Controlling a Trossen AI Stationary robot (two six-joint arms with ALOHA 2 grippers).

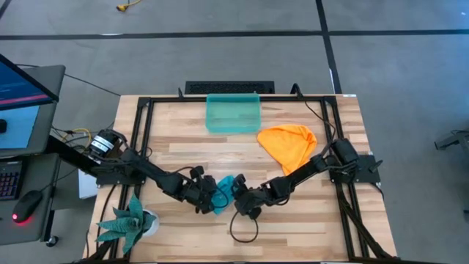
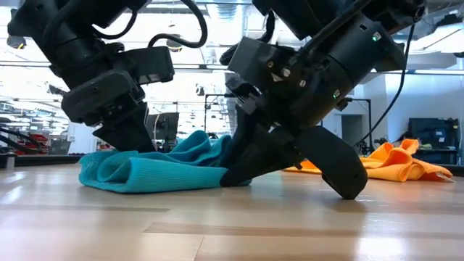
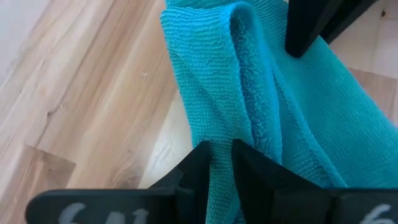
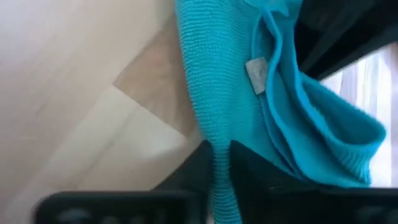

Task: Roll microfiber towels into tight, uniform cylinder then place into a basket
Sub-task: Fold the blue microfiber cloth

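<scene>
A teal-blue towel point(image 1: 224, 191) lies bunched in folds on the wooden table point(image 1: 293, 220), near the front middle. My left gripper point(image 1: 210, 199) is shut on its left end and my right gripper point(image 1: 236, 199) is shut on its right end, the two fingertips close together. In the low view the teal-blue towel point(image 2: 156, 172) rests on the tabletop between the two arms. An orange-yellow towel point(image 1: 288, 145) lies crumpled at the right, untouched. The teal-green basket point(image 1: 233, 114) stands at the far middle. My left gripper pinches a narrow fold of the teal towel point(image 3: 221, 163) between its two fingers, slanting down from the table's left. The cloth runs on away from the fingers in several soft folds and rests on the table. My right gripper pinches the towel's edge point(image 4: 219, 167) between its two fingers, slanting down from the table's right. A small white label point(image 4: 255, 73) shows just beyond the fingers. The cloth is slack and lies on the table.
A green spiky plant in a white pot point(image 1: 130, 223) stands at the near left corner. A black cable loop point(image 1: 244, 229) hangs in the air by the right gripper. Bare wood lies between the towels and the basket.
</scene>
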